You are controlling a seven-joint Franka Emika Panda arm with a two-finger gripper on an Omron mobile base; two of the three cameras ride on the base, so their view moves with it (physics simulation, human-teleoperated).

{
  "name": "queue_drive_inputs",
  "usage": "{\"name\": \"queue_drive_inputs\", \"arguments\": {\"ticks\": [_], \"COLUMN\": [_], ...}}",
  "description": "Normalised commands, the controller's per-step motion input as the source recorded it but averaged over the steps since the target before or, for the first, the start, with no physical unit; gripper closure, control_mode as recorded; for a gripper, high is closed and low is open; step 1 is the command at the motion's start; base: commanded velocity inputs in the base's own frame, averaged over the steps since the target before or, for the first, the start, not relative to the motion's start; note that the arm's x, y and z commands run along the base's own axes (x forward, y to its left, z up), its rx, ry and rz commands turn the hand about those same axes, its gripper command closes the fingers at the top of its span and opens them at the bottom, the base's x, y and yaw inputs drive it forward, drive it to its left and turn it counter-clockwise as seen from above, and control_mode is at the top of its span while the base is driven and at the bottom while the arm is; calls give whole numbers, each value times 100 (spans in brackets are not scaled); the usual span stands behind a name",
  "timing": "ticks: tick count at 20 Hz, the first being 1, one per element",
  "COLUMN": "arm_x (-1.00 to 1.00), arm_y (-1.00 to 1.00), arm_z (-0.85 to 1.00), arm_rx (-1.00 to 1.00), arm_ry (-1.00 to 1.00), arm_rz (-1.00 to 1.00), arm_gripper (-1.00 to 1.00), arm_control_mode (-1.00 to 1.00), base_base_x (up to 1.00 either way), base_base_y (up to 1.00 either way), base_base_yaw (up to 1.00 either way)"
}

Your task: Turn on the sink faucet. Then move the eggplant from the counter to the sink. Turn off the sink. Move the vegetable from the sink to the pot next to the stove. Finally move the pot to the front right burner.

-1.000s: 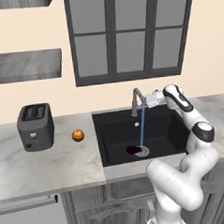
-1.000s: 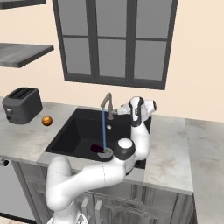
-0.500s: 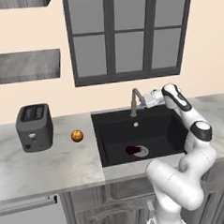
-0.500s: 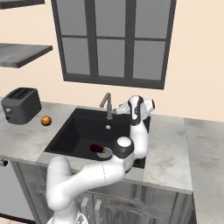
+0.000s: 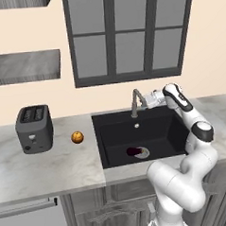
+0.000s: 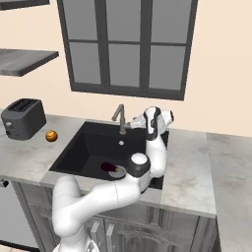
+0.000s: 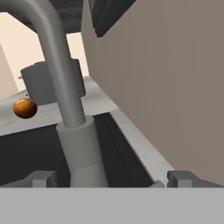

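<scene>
The faucet [image 5: 137, 101] stands at the sink's [image 5: 114, 148] 12 o'clock rim, close under the window wall [image 7: 166, 78], with little room behind it; the basin's middle lies open; the hand [image 5: 149, 99] hangs just at the faucet's 3 o'clock, fingers [image 7: 41, 178] spread wide either side of the faucet base, holding nothing; the eggplant [image 5: 133, 152] lies on the sink floor beside the drain [image 5: 143, 153]; on the marbled desk [image 5: 56, 168], toward 9 o'clock, sit an orange [image 5: 77, 137] and a toaster [image 5: 34, 128].
</scene>
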Motion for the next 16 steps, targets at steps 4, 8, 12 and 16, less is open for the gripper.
{"name": "queue_drive_inputs", "arguments": {"ticks": [4, 8, 12, 16], "arm_x": [-52, -55, -57, -74], "arm_y": [-39, -49, -47, -40], "arm_z": [2, 9, 15, 21], "arm_rx": [0, 1, 1, 0], "arm_ry": [-18, -19, -20, -24], "arm_rz": [0, -1, 0, 0], "arm_gripper": [-100, -100, -100, -100], "arm_control_mode": [-100, -100, -100, -100], "base_base_x": [0, 0, 0, 0], "base_base_y": [0, 0, 0, 0], "base_base_yaw": [0, 0, 0, 0]}}
